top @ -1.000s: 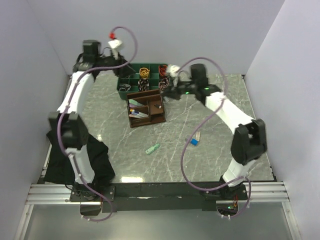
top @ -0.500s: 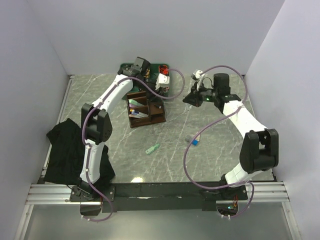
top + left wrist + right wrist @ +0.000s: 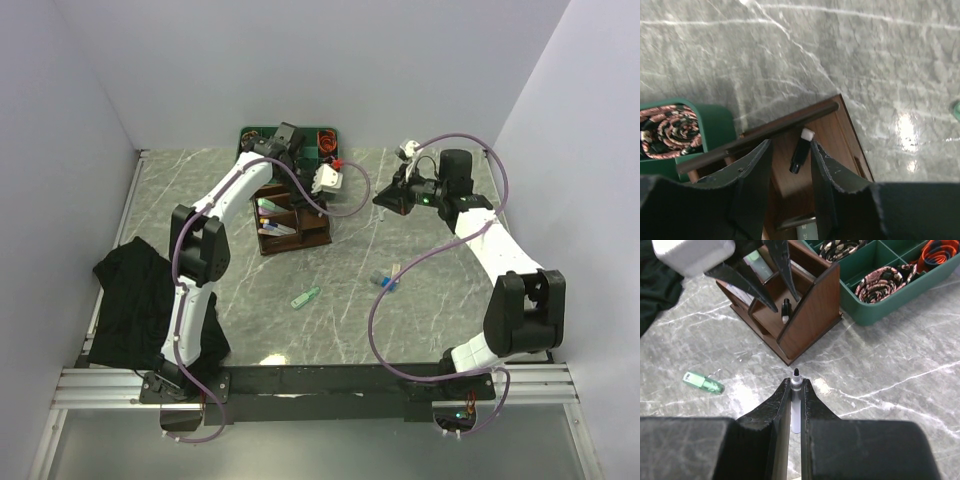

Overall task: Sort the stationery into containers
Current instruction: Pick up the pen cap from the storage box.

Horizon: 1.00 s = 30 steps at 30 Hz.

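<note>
Left gripper (image 3: pixel 790 144), newly arrived over the organiser (image 3: pixel 842 132), hangs parted above a deposited marker (image 3: pixel 799 152); right gripper (image 3: pixel 796 385) pinches a white pen (image 3: pixel 795 412).

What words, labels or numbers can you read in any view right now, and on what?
No text is readable in any view.
White pen in the right pincer: no print visible.
Brown organiser: plain wood, no label.
Mint-green clip: too small to tell any marking.
</note>
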Tool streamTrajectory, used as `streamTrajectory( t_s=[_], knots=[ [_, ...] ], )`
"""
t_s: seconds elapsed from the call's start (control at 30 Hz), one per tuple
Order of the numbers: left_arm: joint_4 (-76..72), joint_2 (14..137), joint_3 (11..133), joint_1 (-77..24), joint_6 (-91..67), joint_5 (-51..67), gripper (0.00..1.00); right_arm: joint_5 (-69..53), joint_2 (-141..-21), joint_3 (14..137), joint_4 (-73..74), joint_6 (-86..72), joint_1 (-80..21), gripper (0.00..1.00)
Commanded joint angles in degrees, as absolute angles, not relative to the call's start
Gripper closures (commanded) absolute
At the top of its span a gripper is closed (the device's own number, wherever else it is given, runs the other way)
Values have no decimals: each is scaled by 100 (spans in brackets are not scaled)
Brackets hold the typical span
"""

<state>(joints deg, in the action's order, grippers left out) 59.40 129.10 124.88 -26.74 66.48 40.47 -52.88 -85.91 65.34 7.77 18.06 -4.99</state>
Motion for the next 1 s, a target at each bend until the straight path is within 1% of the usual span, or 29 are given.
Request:
streamTrajectory(
  t_s=[0.0, 0.3, 0.6, 0.8, 0.9, 0.97],
  knots=[
    [6267, 12972, 12674, -2698, 7066, 3858, 59, -5397, -8657, 6626, 404, 1582, -475, 100],
    [6152, 13166, 12568, -2698, 7023, 3858, 61, -5317, -8798, 6776, 475, 1591, -448, 100],
    [6609, 13561, 13033, -2707, 7189, 3894, 64, -5300, -8833, 6759, 545, 1626, -422, 100],
    [7223, 13869, 13429, -2716, 7102, 3964, 75, -5405, -8956, 6934, 816, 1670, -378, 100],
    [7574, 13931, 13421, -2725, 7110, 4016, 82, -5458, -8947, 6987, 957, 1810, -378, 100],
    [7751, 13975, 13412, -2725, 7084, 4060, 84, -5449, -8895, 7031, 1010, 1846, -369, 100]
  ],
)
